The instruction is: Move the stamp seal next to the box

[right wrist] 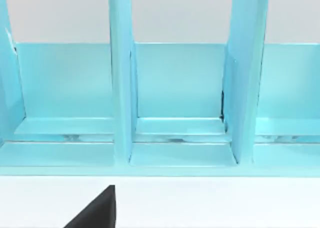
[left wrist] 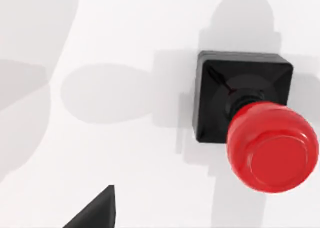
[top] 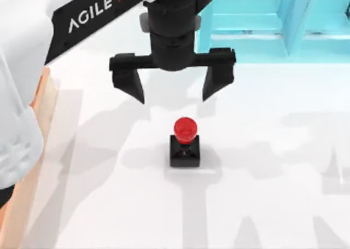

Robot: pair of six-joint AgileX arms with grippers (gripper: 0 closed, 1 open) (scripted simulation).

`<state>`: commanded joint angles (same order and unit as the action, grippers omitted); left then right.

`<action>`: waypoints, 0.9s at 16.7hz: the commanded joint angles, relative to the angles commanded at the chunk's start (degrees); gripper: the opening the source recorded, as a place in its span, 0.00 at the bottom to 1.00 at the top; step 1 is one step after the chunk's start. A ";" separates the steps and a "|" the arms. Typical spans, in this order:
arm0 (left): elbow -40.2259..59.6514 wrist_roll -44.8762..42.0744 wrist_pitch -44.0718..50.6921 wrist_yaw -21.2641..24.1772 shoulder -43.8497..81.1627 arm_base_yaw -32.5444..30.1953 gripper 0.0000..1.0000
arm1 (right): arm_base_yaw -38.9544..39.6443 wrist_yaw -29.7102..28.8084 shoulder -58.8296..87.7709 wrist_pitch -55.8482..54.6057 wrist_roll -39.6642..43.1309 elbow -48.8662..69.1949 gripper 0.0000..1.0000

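The stamp seal [top: 185, 143] stands upright on the white table [top: 273, 194]. Beyond it hovers the left gripper [top: 173, 94], fingers spread apart; farther back, a cyan compartmented rack [top: 273, 24]; leftward, the box [top: 41, 117].

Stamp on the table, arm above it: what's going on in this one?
The left gripper hangs open above the white table, just behind the stamp seal, and holds nothing. The stamp stands upright on its black base, red knob up, with neither finger touching it. The light-brown box shows only as an edge at the table's left side, well apart from the stamp, so the move is not yet done. A blue compartmented rack stands at the back right; the right wrist view faces it.
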<state>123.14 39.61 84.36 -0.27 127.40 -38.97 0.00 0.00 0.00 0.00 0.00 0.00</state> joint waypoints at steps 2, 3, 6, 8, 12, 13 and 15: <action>2.69 0.14 1.70 0.42 1.90 -1.82 1.00 | 0.00 0.00 0.00 0.00 0.00 0.00 1.00; 3.25 0.11 2.13 0.49 2.38 -2.31 1.00 | 0.00 0.00 0.00 0.00 0.00 0.00 1.00; 3.44 0.10 2.28 0.52 2.55 -2.48 1.00 | 0.00 0.00 0.00 0.00 0.00 0.00 1.00; 3.44 0.10 2.28 0.52 2.55 -2.48 1.00 | 0.00 0.00 0.00 0.00 0.00 0.00 1.00; 1.06 -0.06 -0.11 0.52 2.43 -2.32 1.00 | 0.00 0.00 0.00 0.00 0.00 0.00 1.00; -0.83 -0.09 -1.94 0.52 2.43 -2.31 1.00 | 0.00 0.00 0.00 0.00 0.00 0.00 1.00; -5.47 -0.11 -6.54 0.52 2.45 -2.26 1.00 | 0.00 0.00 0.00 0.00 0.00 0.00 1.00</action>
<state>117.67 39.50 77.82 0.24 129.86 -41.23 0.00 0.00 0.00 0.00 0.00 0.00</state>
